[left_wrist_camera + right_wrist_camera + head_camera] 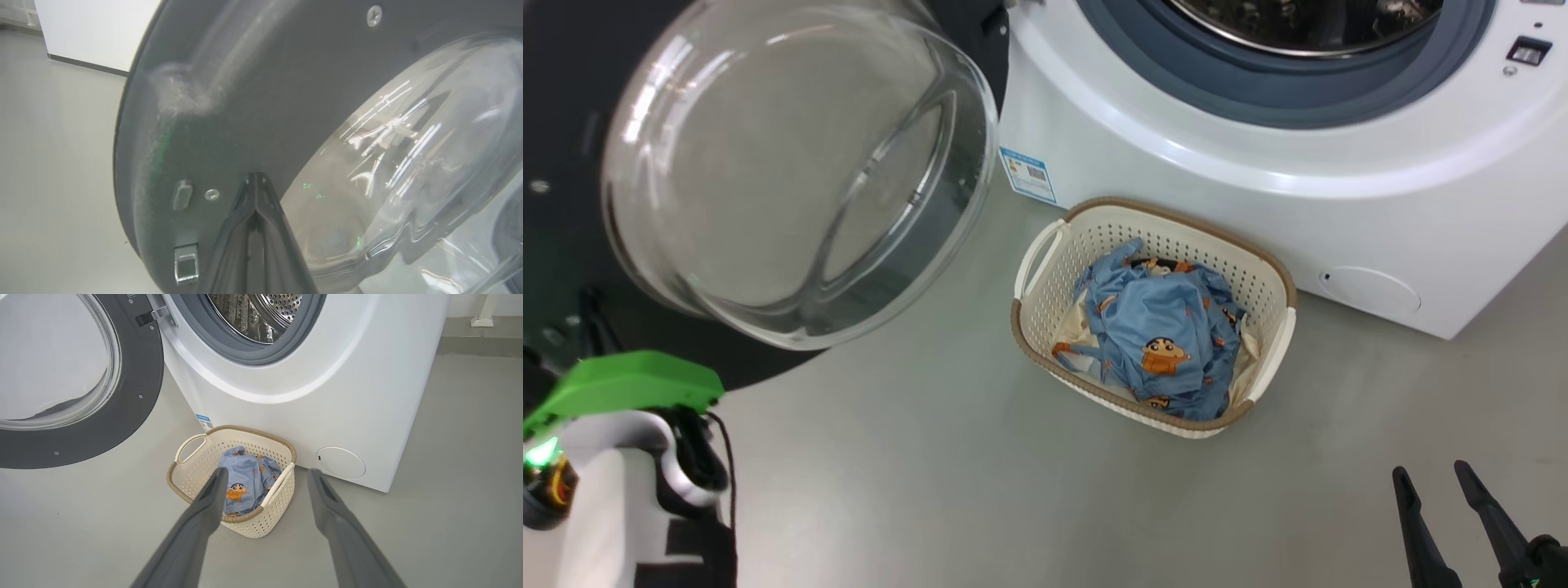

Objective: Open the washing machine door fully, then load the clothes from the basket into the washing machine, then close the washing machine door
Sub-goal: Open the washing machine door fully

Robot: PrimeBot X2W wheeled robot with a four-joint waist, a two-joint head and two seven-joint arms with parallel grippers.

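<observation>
One blue label sticker [1027,174] low on washing machine [1258,188], print too small to read. One basket [1278,278] on floor just before machine, two white handles. Clothes [1168,327] inside it, one cartoon boy plainly seen. Washing machine door [792,171] stands open at my left. My left gripper [255,179]: fingers pressed together, empty, close to door's inner face. My right gripper [265,475]: spread wide, empty, well away from basket.
</observation>
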